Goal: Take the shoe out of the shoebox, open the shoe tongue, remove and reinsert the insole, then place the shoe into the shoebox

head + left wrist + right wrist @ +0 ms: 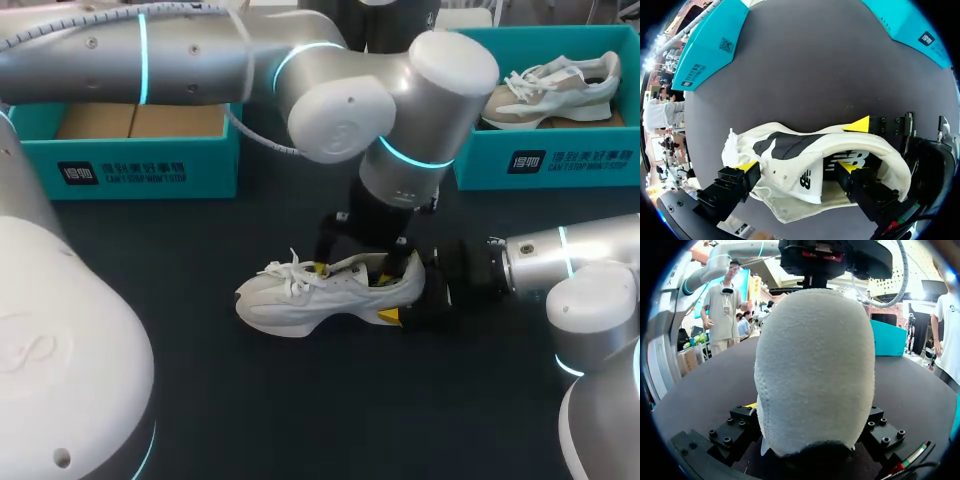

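Two shoes are in view. One white shoe [320, 298] lies on its sole in the middle of the dark table [300, 400], toe toward my left and heel toward my right. A second shoe [550, 90] sits inside the right box [560, 160]. There are two teal boxes, and the left box [150, 165] holds only brown cardboard [140, 120]. Both arms meet at the table shoe. The left gripper [360, 268] comes down from above with its fingers spread wide and released. One yellow tip is by the laces [292, 272] and the other is down in the shoe's mouth, where a dark insole [860, 159] shows. The right gripper [410, 298] comes in level from the side and is clenched on the heel [815, 370], a finger against each flank. The shoe is well apart from both boxes, with table surface showing between them and on the near side. The left arm [200, 55] crosses over the strip in front of the boxes. That arm hides the back of the left box, and the right box is cut off at its far end. From overhead, the heel hides most of the right gripper's fingers. In the right wrist view the heel fills the middle of the picture. My own pale housings cover both near corners of the table.
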`<state>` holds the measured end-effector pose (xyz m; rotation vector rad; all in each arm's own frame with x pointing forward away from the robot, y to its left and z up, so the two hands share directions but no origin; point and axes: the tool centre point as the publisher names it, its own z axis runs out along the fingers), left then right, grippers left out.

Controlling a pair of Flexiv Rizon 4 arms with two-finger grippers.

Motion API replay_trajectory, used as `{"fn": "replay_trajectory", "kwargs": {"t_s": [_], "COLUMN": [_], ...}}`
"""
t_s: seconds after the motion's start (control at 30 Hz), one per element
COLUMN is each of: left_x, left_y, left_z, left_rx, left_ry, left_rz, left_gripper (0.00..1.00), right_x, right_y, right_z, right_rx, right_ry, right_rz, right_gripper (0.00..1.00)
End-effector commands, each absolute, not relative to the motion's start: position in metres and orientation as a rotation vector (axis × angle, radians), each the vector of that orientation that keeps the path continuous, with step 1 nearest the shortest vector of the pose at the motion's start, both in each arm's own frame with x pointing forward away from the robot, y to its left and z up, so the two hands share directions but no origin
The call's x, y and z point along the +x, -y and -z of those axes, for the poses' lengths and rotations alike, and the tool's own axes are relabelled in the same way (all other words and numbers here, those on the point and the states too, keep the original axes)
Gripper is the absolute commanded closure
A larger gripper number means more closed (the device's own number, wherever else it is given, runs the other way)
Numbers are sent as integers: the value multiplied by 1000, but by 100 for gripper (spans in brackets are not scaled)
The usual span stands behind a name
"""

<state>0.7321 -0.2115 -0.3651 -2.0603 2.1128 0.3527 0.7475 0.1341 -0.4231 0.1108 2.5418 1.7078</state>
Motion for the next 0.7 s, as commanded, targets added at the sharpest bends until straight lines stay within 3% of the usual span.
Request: {"fn": "replay_trajectory", "kwargs": {"t_s": [0.03,0.57,0.6,0.67,0.7], "left_x": [732,735,735,736,735], "left_y": [207,182,181,179,178], "left_z": [360,350,349,346,344], "left_rx": [-2070,-2047,-2050,-2057,-2065], "left_ry": [-2096,-1958,-1949,-1952,-1954], "left_rz": [-350,-447,-444,-438,-427], "left_gripper": [0,0,27,100,100], "right_x": [750,750,750,750,750], "right_y": [-137,-137,-137,-137,-137], "right_z": [428,428,428,428,428], "right_rx": [114,114,114,114,114], "right_ry": [-2542,-2542,-2542,-2542,-2542], "right_rz": [-1702,-1702,-1702,-1702,-1702], "right_gripper": [100,100,100,100,100]}}
